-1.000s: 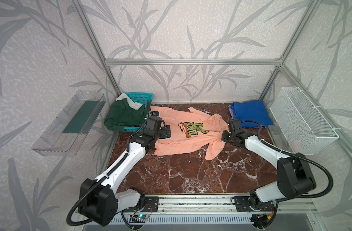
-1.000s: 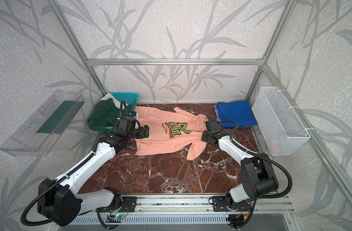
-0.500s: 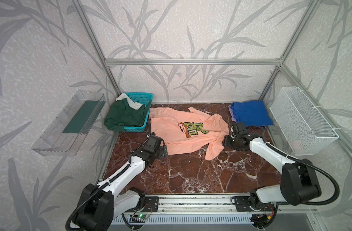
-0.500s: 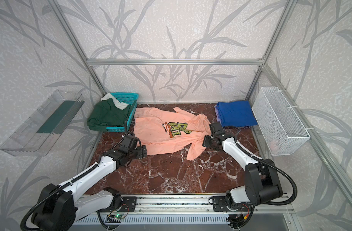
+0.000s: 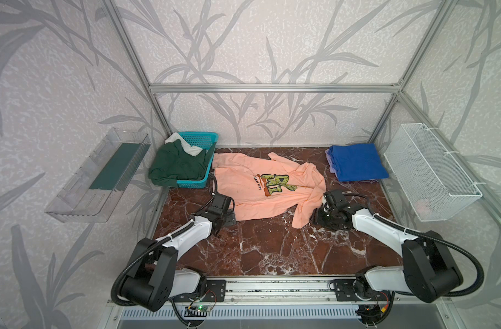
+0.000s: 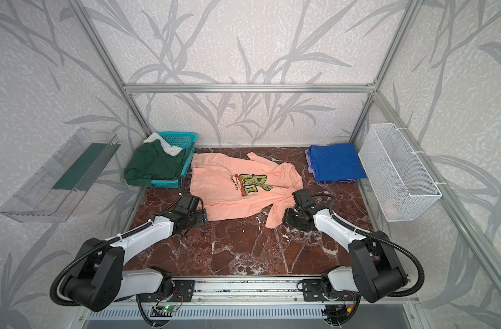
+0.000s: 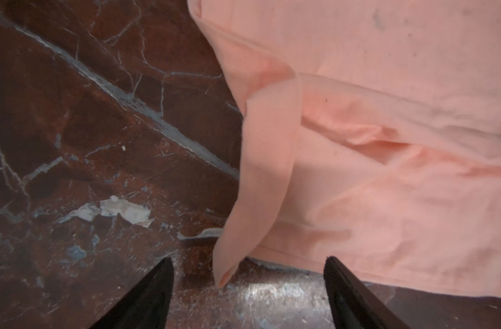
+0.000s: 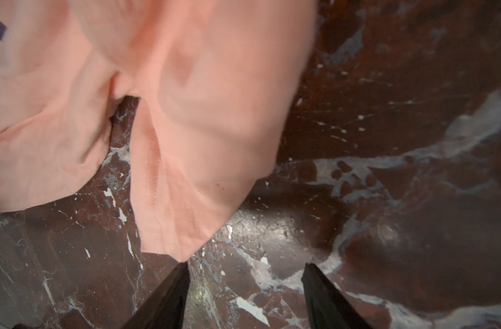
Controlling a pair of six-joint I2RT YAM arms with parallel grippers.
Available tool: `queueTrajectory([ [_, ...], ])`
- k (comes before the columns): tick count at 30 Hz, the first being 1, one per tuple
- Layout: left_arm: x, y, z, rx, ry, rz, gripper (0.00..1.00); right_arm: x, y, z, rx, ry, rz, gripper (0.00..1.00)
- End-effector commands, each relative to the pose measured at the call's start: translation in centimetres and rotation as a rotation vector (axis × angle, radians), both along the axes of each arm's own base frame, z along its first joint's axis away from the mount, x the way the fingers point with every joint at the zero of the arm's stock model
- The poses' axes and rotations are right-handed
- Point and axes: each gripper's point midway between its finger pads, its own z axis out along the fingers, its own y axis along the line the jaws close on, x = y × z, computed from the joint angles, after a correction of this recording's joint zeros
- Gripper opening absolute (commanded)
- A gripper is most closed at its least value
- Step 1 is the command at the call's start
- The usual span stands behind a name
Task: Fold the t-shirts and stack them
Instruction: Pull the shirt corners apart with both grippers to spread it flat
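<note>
A peach-pink t-shirt (image 5: 260, 188) (image 6: 235, 196) with a green-orange print lies spread face up on the marble table in both top views, one sleeve trailing toward the front. My left gripper (image 5: 230, 220) (image 7: 247, 263) is open at the shirt's near left corner, and a pointed flap of hem (image 7: 229, 267) lies between its jaws. My right gripper (image 5: 314, 218) (image 8: 245, 266) is open on bare marble beside the sleeve end (image 8: 175, 233), holding nothing. A folded royal blue t-shirt (image 5: 357, 162) sits back right. Dark green (image 5: 178, 165) and white (image 5: 186, 143) t-shirts lie crumpled in the basket.
The teal lattice basket (image 5: 203, 138) stands at the back left, touching the pink shirt's far corner. A white wire basket (image 5: 431, 173) hangs on the right wall and a clear plastic tray (image 5: 98, 176) on the left wall. Bare marble (image 5: 272, 250) stretches in front of the shirt.
My left gripper came down from above the shirt's left part to its near left corner. My right gripper opened, let go of the sleeve and moved toward the front beside the sleeve end.
</note>
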Motion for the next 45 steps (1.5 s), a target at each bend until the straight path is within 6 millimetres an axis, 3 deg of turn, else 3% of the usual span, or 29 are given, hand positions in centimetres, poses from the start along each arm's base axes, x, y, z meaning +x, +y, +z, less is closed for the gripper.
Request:
queueTrajectory([
  [1, 1.5, 0.2, 0.5, -0.006, -0.032, 0.037, 0.81, 1.6, 2.5, 1.1, 0.052, -0.039, 0.044, 0.65],
  [9, 2.1, 0.6, -1.4, -0.028, 0.046, 0.050, 0.73, 3.2, 4.0, -0.9, -0.034, 0.006, 0.081, 0.65],
  [13, 2.4, 0.6, -2.0, -0.039, 0.102, 0.044, 0.46, 3.3, 4.1, -2.0, -0.095, 0.071, 0.092, 0.58],
  [18, 2.6, 0.7, -1.7, -0.043, 0.106, 0.049, 0.33, 3.3, 3.5, -2.8, -0.150, 0.107, 0.078, 0.41],
  [22, 2.6, 1.0, -0.4, -0.036, 0.076, 0.059, 0.03, 3.7, 3.4, -2.4, -0.153, 0.085, 0.069, 0.25],
  [23, 2.6, 1.1, -0.2, -0.032, 0.067, 0.061, 0.00, 3.9, 3.3, -2.4, -0.157, 0.082, 0.066, 0.22],
  [28, 2.6, 1.4, 0.9, -0.024, 0.043, 0.068, 0.00, 4.2, 2.9, -2.5, -0.190, 0.108, 0.060, 0.07],
  [29, 2.7, 1.4, 1.0, -0.024, 0.039, 0.068, 0.00, 4.2, 2.8, -2.6, -0.193, 0.116, 0.059, 0.00],
  [38, 2.8, 1.6, 2.0, -0.019, 0.020, 0.071, 0.00, 4.0, 1.3, -1.5, -0.214, 0.110, 0.046, 0.00],
  [45, 2.7, 1.6, 3.0, -0.027, -0.001, 0.081, 0.00, 3.0, -1.0, 0.5, -0.217, 0.058, -0.015, 0.00],
])
